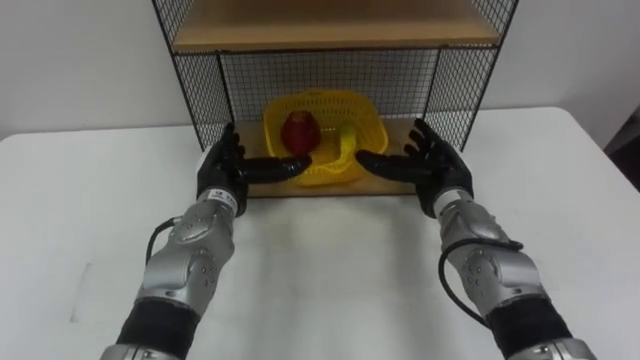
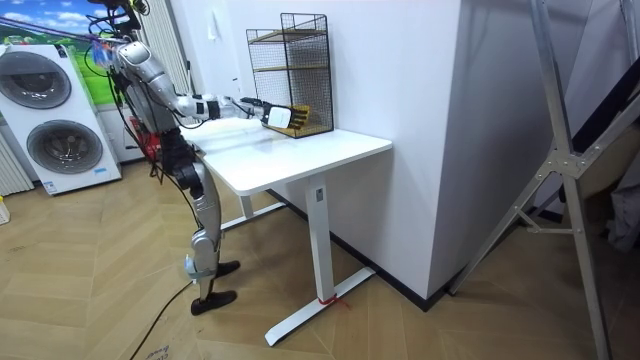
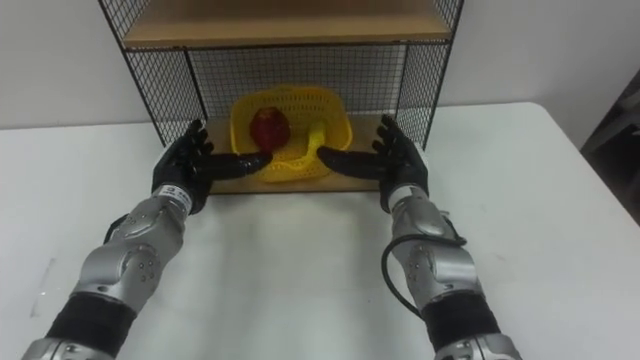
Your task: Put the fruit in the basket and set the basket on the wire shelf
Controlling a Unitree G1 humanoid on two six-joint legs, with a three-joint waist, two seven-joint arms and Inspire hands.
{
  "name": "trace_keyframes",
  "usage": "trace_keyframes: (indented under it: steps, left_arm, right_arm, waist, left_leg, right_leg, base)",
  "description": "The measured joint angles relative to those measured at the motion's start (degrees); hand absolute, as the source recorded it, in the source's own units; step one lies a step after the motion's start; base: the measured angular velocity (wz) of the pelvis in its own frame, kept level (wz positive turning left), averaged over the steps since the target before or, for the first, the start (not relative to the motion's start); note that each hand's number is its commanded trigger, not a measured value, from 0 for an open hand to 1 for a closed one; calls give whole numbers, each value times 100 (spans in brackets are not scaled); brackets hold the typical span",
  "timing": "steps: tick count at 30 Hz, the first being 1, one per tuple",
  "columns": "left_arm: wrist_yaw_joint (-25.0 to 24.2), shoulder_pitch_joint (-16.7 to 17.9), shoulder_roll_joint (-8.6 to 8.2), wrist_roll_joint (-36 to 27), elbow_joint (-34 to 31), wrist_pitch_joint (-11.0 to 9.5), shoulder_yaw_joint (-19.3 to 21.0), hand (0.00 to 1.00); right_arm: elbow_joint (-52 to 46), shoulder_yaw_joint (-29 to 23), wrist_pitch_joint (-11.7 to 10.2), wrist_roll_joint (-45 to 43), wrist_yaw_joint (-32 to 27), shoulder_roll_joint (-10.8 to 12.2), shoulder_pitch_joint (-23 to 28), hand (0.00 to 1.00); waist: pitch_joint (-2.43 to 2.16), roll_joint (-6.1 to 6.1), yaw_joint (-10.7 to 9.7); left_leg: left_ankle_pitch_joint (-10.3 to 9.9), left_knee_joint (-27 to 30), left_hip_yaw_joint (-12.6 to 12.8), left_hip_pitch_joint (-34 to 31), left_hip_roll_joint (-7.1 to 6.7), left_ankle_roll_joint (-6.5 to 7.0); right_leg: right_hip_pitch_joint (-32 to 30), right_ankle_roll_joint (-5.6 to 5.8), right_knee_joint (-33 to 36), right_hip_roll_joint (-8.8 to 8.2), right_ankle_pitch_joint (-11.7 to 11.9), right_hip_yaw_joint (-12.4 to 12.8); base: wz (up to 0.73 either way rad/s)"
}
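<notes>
the robot stands at the white surface (image 1: 330,280), both arms reaching forward. the left hand (image 1: 228,168) and the right hand (image 1: 432,165) are spread open, fingers straight, palms facing each other. between them the yellow plastic mesh basket (image 1: 372,122) sits on the bottom wooden board of the black wire shelf (image 1: 200,95). the thumbs are in front of its front wall. inside lie a red round fruit (image 1: 298,130) and a yellow banana (image 1: 347,140).
</notes>
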Motion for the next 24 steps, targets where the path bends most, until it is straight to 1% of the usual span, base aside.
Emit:
trace_keyframes:
  steps: [1,5,7,8,9,12,13,15,18,23,24]
  left_arm:
    - [0,70,1,-1,-186,-10,6,0]
    - [1,313,29,-9,-721,-28,-2,0]
    - [2,563,52,-8,-1119,-36,-4,0]
    - [2,609,63,-9,-1187,-38,-4,0]
    - [2,678,102,-10,-1304,-40,-5,0]
    - [-68,735,246,-9,-1410,-50,-20,0]
    - [-95,811,277,-8,-1546,-51,-23,0]
    - [-142,934,291,-13,-1754,-63,-48,0]
    - [-248,1197,303,-8,-2154,-131,-150,0]
    - [-497,1403,304,-2,-2567,-152,-219,0]
    - [-574,1444,301,-13,-2633,-194,-235,0]
  right_arm:
    - [-36,0,-2,-5,0,1,38,0]
    - [-156,6,-1,-1,-10,-3,143,0]
    - [-499,17,-2,29,-9,-1,314,0]
    - [-538,17,-2,29,-10,-2,326,0]
    - [-630,17,-2,22,-10,-2,364,0]
    - [-917,54,-2,0,3,0,503,0]
    - [-951,62,-2,-11,10,0,505,0]
    - [-986,59,-2,-67,6,-6,513,0]
    - [-1391,71,-14,-295,5,-2,650,0]
    - [-1950,60,-61,-419,110,-18,887,0]
    - [-2110,60,-62,-413,157,-21,974,0]
  waist:
    - [-8,-8,1]
    - [-14,-18,15]
    - [-13,-25,20]
    - [-13,-26,20]
    - [-13,-31,19]
    - [-11,-36,21]
    - [-10,-41,18]
    - [-18,-59,22]
    - [-22,-76,33]
    - [-20,-127,62]
    - [-19,-127,48]
  left_leg:
    - [2,1,4,10,3,0]
    - [9,-22,27,34,6,3]
    - [9,-31,41,46,7,3]
    - [9,-31,48,49,9,3]
    - [9,-27,54,50,12,3]
    - [9,-27,55,60,12,2]
    - [10,-33,55,67,12,2]
    - [10,-71,55,88,11,2]
    - [15,-89,57,97,7,0]
    - [68,-210,108,146,7,-8]
    - [69,-210,103,144,4,-10]
  right_leg:
    - [-12,0,29,-2,0,1]
    - [-19,1,56,-10,0,-3]
    - [-18,1,55,-11,-1,5]
    - [-18,1,55,-11,-1,7]
    - [-15,1,50,-10,0,11]
    - [4,1,40,-9,0,3]
    - [8,0,38,-9,0,5]
    - [28,0,25,-10,0,5]
    - [63,-9,-44,-7,6,4]
    - [55,-15,-72,-17,10,3]
    - [55,-16,-87,-17,11,2]
  base:
    - [0]
    - [0]
    - [-2]
    - [-4]
    - [0]
    - [0]
    - [0]
    - [0]
    - [0]
    - [0]
    - [0]
